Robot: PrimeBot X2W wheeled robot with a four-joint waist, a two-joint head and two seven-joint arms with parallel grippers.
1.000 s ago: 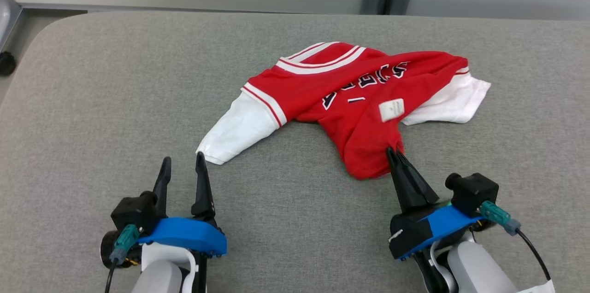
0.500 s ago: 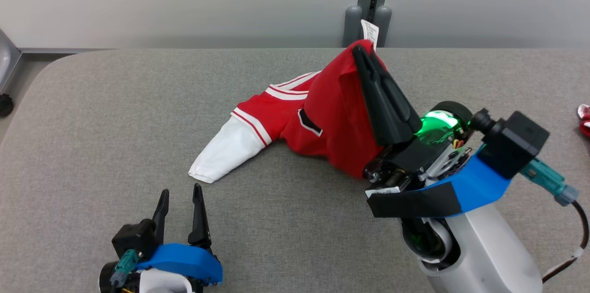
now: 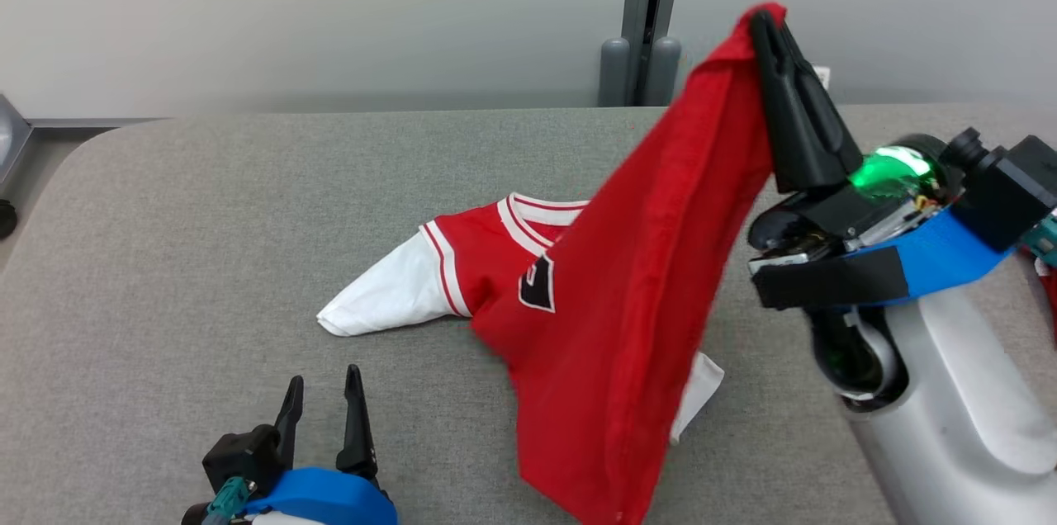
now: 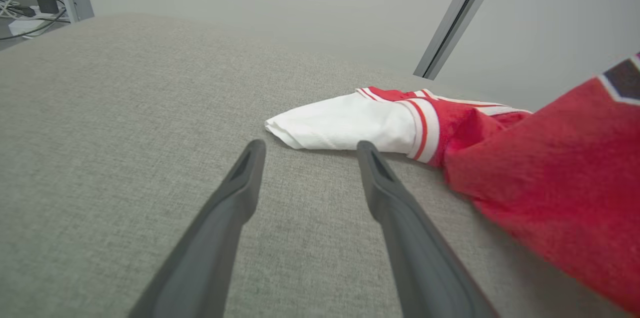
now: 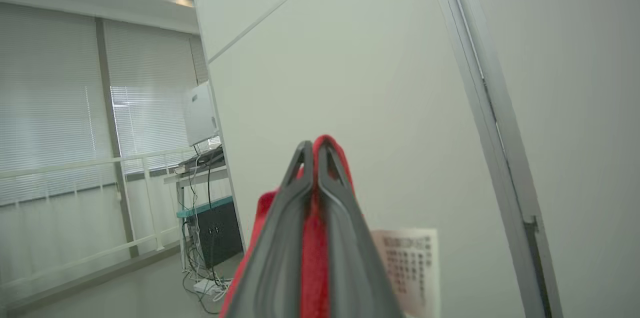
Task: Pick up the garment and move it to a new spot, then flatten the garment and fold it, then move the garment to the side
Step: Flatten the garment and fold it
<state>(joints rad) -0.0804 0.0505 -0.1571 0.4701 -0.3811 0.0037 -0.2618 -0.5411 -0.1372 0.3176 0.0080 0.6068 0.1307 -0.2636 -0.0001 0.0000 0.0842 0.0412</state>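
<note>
Right hand [image 3: 761, 18] has hoisted the garment [image 3: 628, 327] higher above the table [image 3: 206, 219].

The left gripper [image 3: 324, 380] and right gripper [image 3: 764, 21] each have two long, tapering, matte black fingers [image 4: 395, 218] with a shallow slot recessed just below each tip. Behind the finger bases sits a curved blue bracket [image 3: 933, 248] carrying a boxy black camera block [image 3: 1011, 186]. A teal plug [image 3: 227, 496] juts out beside the base of the left fingers. At the root of the right fingers glows a green light [image 3: 892, 166]; below it a black band [image 3: 826, 286] crosses the blue, then comes a smooth silver-white forearm [image 3: 966, 393].
</note>
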